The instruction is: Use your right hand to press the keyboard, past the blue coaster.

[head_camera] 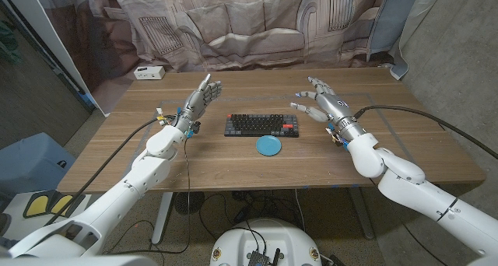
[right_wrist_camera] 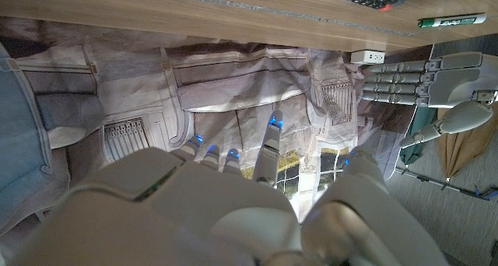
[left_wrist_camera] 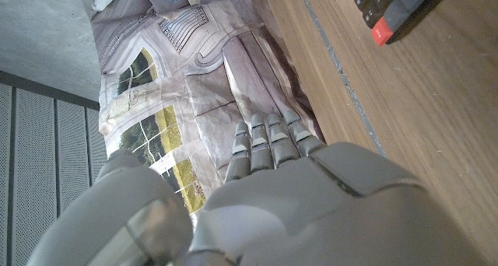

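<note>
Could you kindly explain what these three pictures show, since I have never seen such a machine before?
This is a two-armed robot standing at a wooden table; a person steers it remotely. The wide picture comes from a camera on its head, looking down. The other two come from cameras on its wrists and appear turned, so the table shows at the top.

The grey left hand is raised with fingers together and holds nothing; its wrist camera looks along its palm. The right hand hovers with fingers spread and is also empty.

On the table lie a dark keyboard, a round blue coaster in front of it, a small white box at the far corner, and a green marker.
</note>
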Tool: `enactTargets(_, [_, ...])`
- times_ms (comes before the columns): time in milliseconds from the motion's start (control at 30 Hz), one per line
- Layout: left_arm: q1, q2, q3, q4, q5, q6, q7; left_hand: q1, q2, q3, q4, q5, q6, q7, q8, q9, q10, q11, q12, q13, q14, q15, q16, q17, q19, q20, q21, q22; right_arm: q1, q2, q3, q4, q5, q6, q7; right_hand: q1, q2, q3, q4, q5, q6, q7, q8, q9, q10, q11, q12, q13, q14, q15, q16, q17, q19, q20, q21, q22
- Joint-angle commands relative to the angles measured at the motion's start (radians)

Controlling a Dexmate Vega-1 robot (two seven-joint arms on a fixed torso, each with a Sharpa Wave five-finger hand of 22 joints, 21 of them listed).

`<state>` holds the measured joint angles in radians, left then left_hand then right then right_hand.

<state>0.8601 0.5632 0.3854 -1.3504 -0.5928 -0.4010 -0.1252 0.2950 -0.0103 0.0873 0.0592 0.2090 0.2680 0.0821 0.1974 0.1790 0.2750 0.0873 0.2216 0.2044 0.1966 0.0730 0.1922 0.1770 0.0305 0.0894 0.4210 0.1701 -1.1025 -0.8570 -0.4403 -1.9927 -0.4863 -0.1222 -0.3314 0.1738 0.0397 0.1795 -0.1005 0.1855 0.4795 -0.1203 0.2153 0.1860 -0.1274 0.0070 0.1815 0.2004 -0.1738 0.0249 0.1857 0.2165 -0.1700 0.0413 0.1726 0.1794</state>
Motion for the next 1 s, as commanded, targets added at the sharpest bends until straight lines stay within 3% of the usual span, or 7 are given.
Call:
enactTargets(33, [0.002, -0.011, -0.005, 0.014, -0.025, -0.012, -0.019, 0.008, 0.004, -0.001, -0.007, -0.001, 0.006, 0.000, -0.003, 0.003, -0.005, 0.000, -0.002, 0.003, -0.007, -0.002, -0.002, 0.003, -0.003, 0.013, -0.004, 0.003, 0.023, -0.015, -0.041, -0.022, -0.049, -0.083, 0.047, 0.002, 0.022, 0.008, 0.003, 0.004, 0.018, 0.000, 0.002, 0.003, -0.007, 0.004, 0.007, 0.000, -0.142, 0.002, 0.012, 0.002, -0.012, -0.013, 0.008, 0.002])
enactTargets(200, [0.002, -0.007, -0.004, 0.008, -0.019, -0.008, -0.015, 0.007, 0.002, -0.003, -0.007, -0.001, 0.010, -0.008, -0.002, 0.003, -0.002, -0.005, -0.001, 0.003, -0.006, -0.002, -0.001, 0.004, 0.000, 0.011, -0.006, 0.003, 0.035, -0.015, -0.057, -0.015, -0.047, -0.092, 0.067, 0.015, 0.041, 0.021, -0.002, 0.004, 0.038, -0.009, 0.006, 0.003, -0.003, 0.003, 0.011, 0.000, -0.137, 0.004, 0.016, 0.000, -0.016, 0.003, 0.012, 0.001])
enactTargets(533, [-0.007, -0.006, 0.002, 0.003, -0.015, 0.011, -0.012, 0.005, 0.001, -0.005, -0.007, -0.002, 0.012, -0.010, -0.002, 0.003, -0.002, -0.004, -0.001, 0.002, -0.006, -0.003, -0.001, 0.004, 0.000, 0.019, -0.012, 0.003, 0.057, -0.014, -0.090, -0.011, -0.045, -0.107, 0.108, 0.023, 0.041, 0.025, -0.009, 0.002, 0.044, -0.013, 0.005, 0.003, -0.010, 0.001, 0.011, 0.000, -0.143, 0.007, 0.015, -0.001, -0.035, 0.011, 0.010, 0.001])
enactTargets(667, [-0.013, -0.005, 0.005, 0.000, -0.011, 0.016, -0.013, 0.004, 0.002, -0.006, -0.007, -0.002, 0.014, -0.009, -0.002, 0.003, -0.001, -0.004, -0.001, 0.002, -0.005, -0.004, 0.000, 0.004, 0.006, 0.004, -0.013, 0.004, 0.059, -0.009, -0.095, -0.009, -0.034, -0.112, 0.112, 0.026, 0.040, 0.027, -0.013, 0.002, 0.046, -0.013, 0.004, 0.003, -0.013, 0.002, 0.011, 0.000, -0.149, 0.009, 0.014, -0.002, -0.051, 0.016, 0.007, 0.001])
enactTargets(1000, [-0.010, 0.000, 0.006, -0.012, -0.008, 0.028, -0.005, 0.004, 0.004, -0.006, -0.007, -0.003, 0.017, -0.008, -0.002, 0.004, 0.000, -0.005, -0.001, 0.002, -0.005, -0.004, 0.000, 0.004, 0.007, 0.004, -0.017, 0.004, 0.072, -0.007, -0.115, -0.015, -0.038, -0.147, 0.136, 0.029, 0.037, 0.028, -0.017, 0.000, 0.038, -0.008, -0.002, 0.003, -0.020, 0.003, 0.010, 0.000, -0.152, 0.011, 0.015, -0.002, -0.060, 0.018, 0.008, 0.001])
